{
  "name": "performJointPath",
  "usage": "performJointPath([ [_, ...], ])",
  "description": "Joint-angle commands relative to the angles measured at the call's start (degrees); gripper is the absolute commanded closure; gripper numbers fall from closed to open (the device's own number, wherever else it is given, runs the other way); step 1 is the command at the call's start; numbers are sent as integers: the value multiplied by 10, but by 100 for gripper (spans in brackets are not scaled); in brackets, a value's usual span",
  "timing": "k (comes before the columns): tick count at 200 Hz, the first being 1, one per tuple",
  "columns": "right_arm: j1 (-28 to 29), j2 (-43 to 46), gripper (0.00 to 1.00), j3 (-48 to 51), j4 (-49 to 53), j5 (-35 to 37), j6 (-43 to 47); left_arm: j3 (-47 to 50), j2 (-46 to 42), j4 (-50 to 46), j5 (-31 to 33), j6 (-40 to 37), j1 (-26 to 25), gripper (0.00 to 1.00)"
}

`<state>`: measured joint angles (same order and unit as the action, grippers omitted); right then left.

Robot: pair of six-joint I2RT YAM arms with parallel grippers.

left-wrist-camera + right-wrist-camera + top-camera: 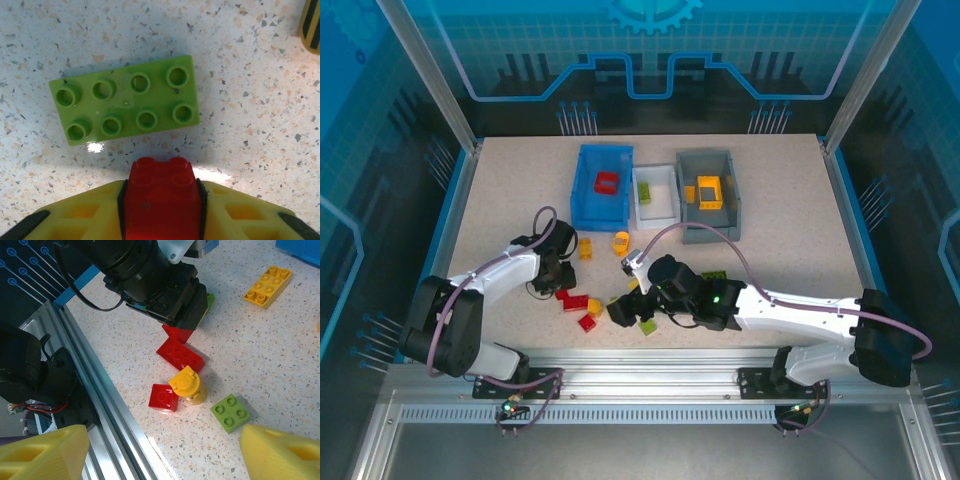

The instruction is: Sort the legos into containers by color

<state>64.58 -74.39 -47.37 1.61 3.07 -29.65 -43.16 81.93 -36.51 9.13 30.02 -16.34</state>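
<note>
Between the yellow fingers of the left end effector [161,200] sits a small red brick [161,190]. The fingers press on both of its sides, so it is held tight. I cannot tell if it is up off the bench [250,150]. A long green brick [125,100] lies flat on the bench at 12 o'clock from the red one, close but not touching. Its long side runs almost from 9 to 3.

I think the small red brick should go in the blue bin [580,190], because another red brick [607,182] lies in there. In the top view the blue bin is at about 1 o'clock from the left end effector, with some bare bench in between. The bin's long side runs from 12 to 6. The left arm is nearer to this bin than the right arm, so this looks like its job. The white bin [673,195] and the grey bin [735,200] stand further off, at about 2 o'clock.

The right end effector [162,452] is wide open and holds nothing. A small green brick [230,412] lies on the bench at about 5 o'clock from it in the top view, close to one of its fingers
</note>
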Motion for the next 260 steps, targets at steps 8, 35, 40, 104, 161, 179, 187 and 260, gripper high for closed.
performJointPath([
  [8,0,-2,20,-25,-8,16,-5,5,-1,4,-11,-1,4,70],
  [35,-11,11,22,-27,3,32,-10,-23,-37,-20,-2,3,-16,75],
  [40,-15,15,22,-27,2,36,-13,-38,-44,-29,3,2,-25,75],
  [104,-87,18,24,-109,-1,170,11,-330,90,-80,13,-44,-53,75],
  [161,-169,-28,24,-187,20,125,3,-581,332,-106,43,-99,-35,73],
  [179,-177,-30,24,-185,23,118,-1,-623,382,-109,43,-103,-20,72],
  [187,-178,-29,24,-181,25,115,-3,-636,397,-107,38,-105,-13,71],
  [260,-182,-23,23,-139,123,112,32,-631,379,-105,1,-98,-6,45],
])
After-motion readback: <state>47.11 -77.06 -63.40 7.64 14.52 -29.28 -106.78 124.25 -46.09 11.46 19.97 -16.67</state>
